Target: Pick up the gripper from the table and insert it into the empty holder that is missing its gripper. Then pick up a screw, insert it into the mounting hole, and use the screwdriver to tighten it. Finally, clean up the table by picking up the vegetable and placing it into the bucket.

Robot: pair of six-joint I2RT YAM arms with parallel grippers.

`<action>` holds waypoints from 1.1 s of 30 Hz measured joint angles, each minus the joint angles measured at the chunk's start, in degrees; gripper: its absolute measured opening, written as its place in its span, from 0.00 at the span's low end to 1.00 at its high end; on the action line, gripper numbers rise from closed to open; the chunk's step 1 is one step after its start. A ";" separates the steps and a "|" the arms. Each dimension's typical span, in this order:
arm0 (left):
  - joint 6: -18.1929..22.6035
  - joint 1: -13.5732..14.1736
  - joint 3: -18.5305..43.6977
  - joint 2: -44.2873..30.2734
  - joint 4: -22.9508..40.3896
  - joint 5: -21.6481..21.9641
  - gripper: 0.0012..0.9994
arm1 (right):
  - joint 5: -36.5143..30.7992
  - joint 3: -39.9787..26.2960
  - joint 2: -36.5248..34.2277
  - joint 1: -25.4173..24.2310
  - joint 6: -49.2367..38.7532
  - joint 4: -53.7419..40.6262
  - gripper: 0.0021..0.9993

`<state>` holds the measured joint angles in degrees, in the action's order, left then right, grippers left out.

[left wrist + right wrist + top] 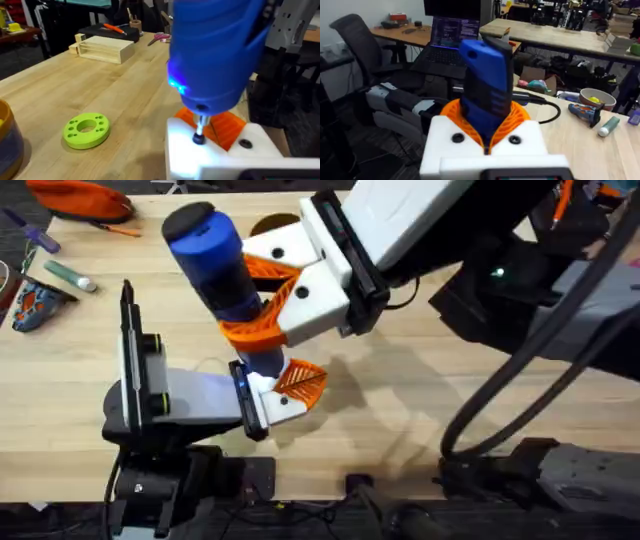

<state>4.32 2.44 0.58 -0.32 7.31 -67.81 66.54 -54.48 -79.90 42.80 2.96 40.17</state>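
Observation:
My right gripper [250,298] is shut on the blue screwdriver [215,260], which stands nearly upright between its orange pads [517,117]. In the left wrist view the screwdriver [215,50] has a blue light on, and its silver bit [200,127] presses on a dark screw [199,140] in the white holder [200,155]. An orange ribbed piece [227,125] sits on the holder just behind the bit. My left gripper [285,392] is held up above the table under the screwdriver's tip. The bucket [7,140] shows at the left wrist view's edge. The vegetable is out of view.
A lime-green ring disc [86,131] lies on the table near the bucket. A pale wooden slotted box [102,49] stands farther back. An orange pouch [80,198], a marker [70,275] and a small colourful object [35,305] lie at the table's far left.

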 joint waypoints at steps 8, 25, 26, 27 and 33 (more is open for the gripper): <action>0.00 0.00 0.00 0.00 0.00 0.00 0.01 | 0.37 0.00 0.00 -0.27 -0.02 -0.97 0.02; 0.00 0.00 0.00 0.00 0.00 0.00 0.01 | 0.37 0.00 0.00 -0.21 -0.02 -1.11 0.02; 0.00 0.00 0.00 0.00 0.00 0.00 0.01 | 0.37 0.00 0.00 -0.17 -0.02 -1.11 0.02; 0.00 0.00 0.00 0.00 0.00 0.01 0.01 | 0.37 0.00 0.00 -0.09 -0.02 -1.11 0.02; -0.01 0.00 0.00 0.00 0.00 0.03 0.01 | 0.36 0.00 -0.70 0.16 -0.04 -1.05 0.02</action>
<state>4.31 2.44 0.58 -0.32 7.31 -67.78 66.91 -54.48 -80.60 42.96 2.92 39.12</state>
